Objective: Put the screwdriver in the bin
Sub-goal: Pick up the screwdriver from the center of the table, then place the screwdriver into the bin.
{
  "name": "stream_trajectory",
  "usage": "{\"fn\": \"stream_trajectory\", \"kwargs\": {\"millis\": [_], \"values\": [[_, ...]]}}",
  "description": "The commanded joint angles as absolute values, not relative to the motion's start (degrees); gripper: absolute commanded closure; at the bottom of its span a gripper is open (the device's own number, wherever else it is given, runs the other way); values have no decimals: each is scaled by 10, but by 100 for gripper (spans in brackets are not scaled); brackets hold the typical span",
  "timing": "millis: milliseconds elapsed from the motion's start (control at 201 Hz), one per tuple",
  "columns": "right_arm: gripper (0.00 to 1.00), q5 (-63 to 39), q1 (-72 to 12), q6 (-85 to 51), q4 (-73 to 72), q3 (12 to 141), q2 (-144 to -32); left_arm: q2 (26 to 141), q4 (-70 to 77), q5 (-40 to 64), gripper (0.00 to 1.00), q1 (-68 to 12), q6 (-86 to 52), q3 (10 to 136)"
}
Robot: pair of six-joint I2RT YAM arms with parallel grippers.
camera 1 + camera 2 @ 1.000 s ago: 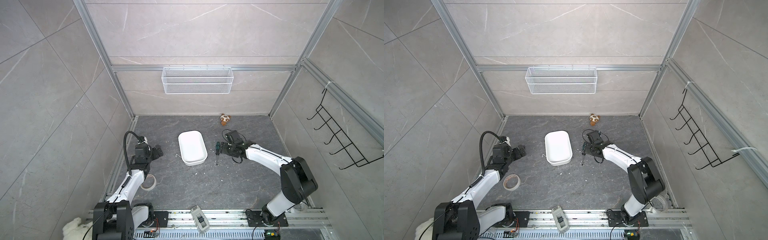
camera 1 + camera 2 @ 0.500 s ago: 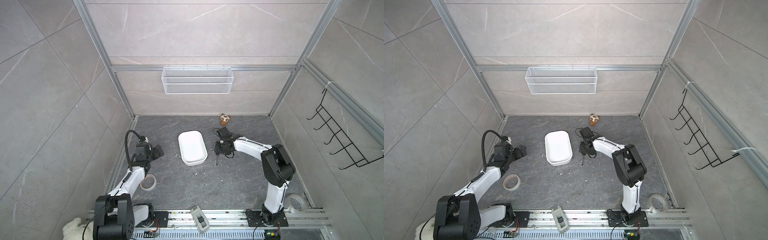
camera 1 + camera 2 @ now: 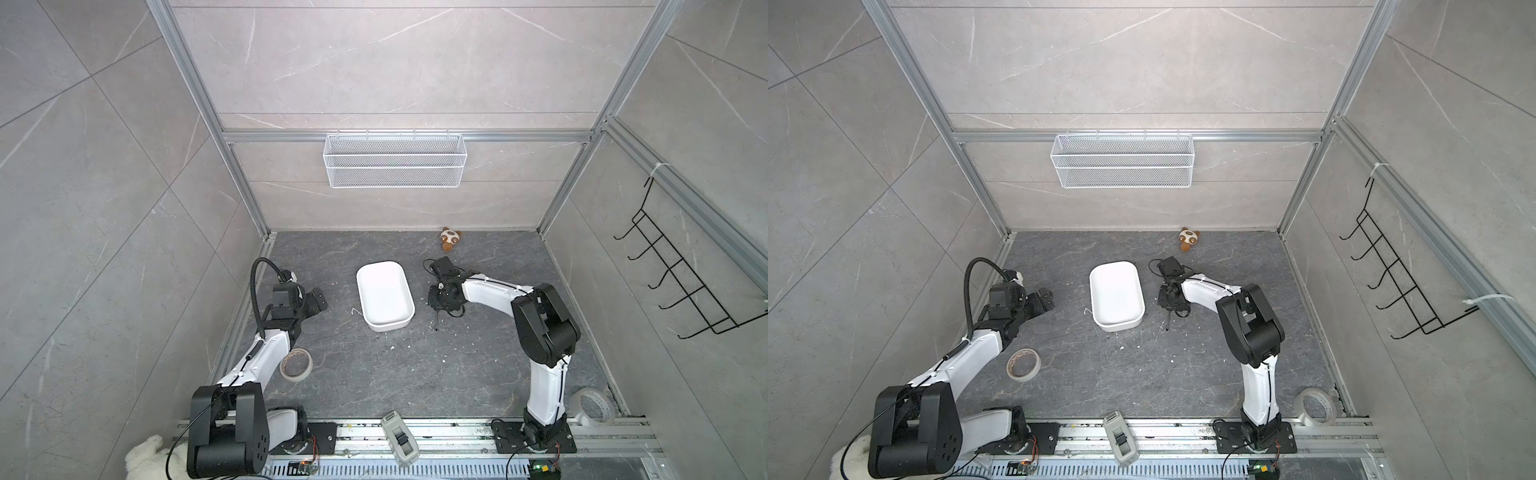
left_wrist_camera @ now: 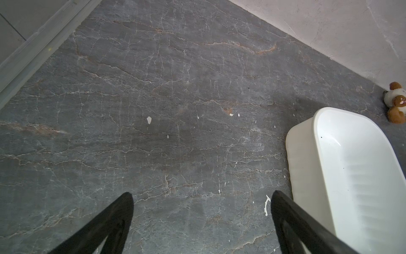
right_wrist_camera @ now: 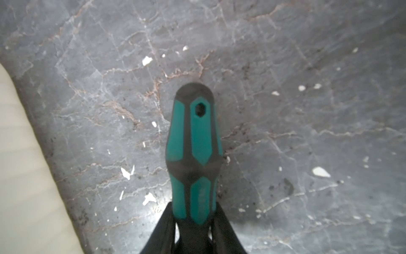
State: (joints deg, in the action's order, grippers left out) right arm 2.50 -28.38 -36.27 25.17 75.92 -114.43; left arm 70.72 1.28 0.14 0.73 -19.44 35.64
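Note:
The screwdriver (image 5: 194,149) has a teal and black handle, and my right gripper (image 5: 194,209) is shut on the handle's shaft end, with one finger on each side. In both top views the right gripper (image 3: 441,297) (image 3: 1169,299) sits low over the floor, just right of the bin. It hides the handle there. Only the thin dark shaft (image 3: 436,322) (image 3: 1167,322) pokes out toward the front. The bin (image 3: 388,326) (image 3: 1119,326) is a shallow white tub, empty, in the middle of the floor. My left gripper (image 4: 202,198) (image 3: 318,301) is open over bare floor to the left of the bin (image 4: 303,165).
A tan tape roll (image 3: 296,363) lies by the left arm and a clear tape roll (image 3: 592,406) at the front right. A small plush toy (image 3: 451,240) sits by the back wall. A wire-mesh basket (image 3: 395,160) hangs on the back wall, and a black hook rack (image 3: 681,282) on the right wall.
The right gripper slid left over the screwdriver and closed on its handle, and the right arm's elbow came down. The left arm barely shifted.

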Motion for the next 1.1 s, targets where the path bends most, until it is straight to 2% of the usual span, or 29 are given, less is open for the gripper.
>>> {"fn": "stream_trajectory", "kwargs": {"millis": [0, 25, 134, 423, 627, 856, 1095], "values": [[80, 29, -287, -363, 267, 730, -1147, 706, 11, 2, 0, 6, -199, 374], [83, 33, -287, -359, 271, 728, -1140, 706, 11, 2, 0, 6, -199, 375], [87, 63, -287, -340, 290, 717, -1098, 713, 9, 9, 0, 6, -199, 379], [87, 107, -288, -290, 352, 737, -968, 712, 7, 17, 0, 5, -200, 380], [86, 82, -294, -284, 380, 814, -940, 704, 5, 14, 0, 6, -202, 376], [85, 56, -342, -301, 377, 911, -986, 698, 4, 13, 0, 6, -203, 374], [85, 45, -423, -309, 407, 1066, -1126, 695, 2, 10, 0, 6, -204, 374]]}}
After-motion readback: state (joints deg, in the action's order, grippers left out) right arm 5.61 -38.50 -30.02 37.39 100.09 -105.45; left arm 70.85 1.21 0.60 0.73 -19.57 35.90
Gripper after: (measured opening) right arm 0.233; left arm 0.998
